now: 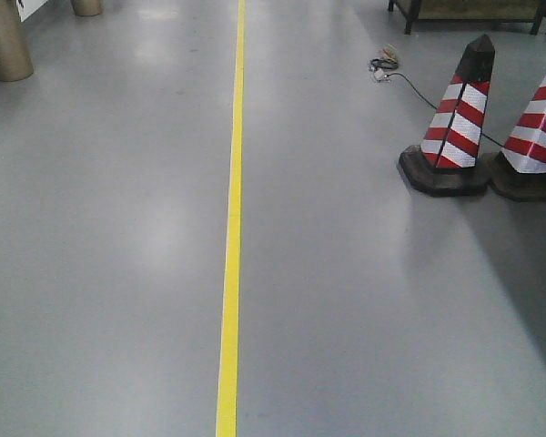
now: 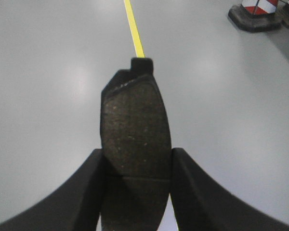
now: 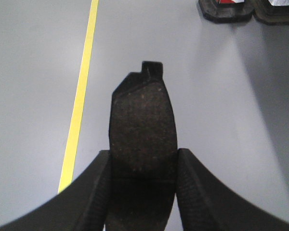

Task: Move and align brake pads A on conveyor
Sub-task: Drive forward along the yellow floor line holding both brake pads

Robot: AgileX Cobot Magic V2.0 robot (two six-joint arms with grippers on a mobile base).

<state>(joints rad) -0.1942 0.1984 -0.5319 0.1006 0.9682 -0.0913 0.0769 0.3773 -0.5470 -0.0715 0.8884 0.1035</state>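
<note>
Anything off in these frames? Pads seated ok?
Nothing wrong with the grips: each gripper, left and right, clamps a brake pad lengthwise. Odd part: no conveyor in view, only floor with a loose cable near the cones.

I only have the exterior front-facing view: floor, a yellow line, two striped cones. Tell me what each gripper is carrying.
Observer: The left gripper is shut on a brake pad, friction face towards its wrist camera.
Operator: Now report the right one.
Observer: The right gripper is also shut on a brake pad, its backing tab pointing away from the fingers.
Operator: Say whether either wrist view shows the conveyor.
Observer: Neither does; below both pads there is only grey floor and the yellow line.
</note>
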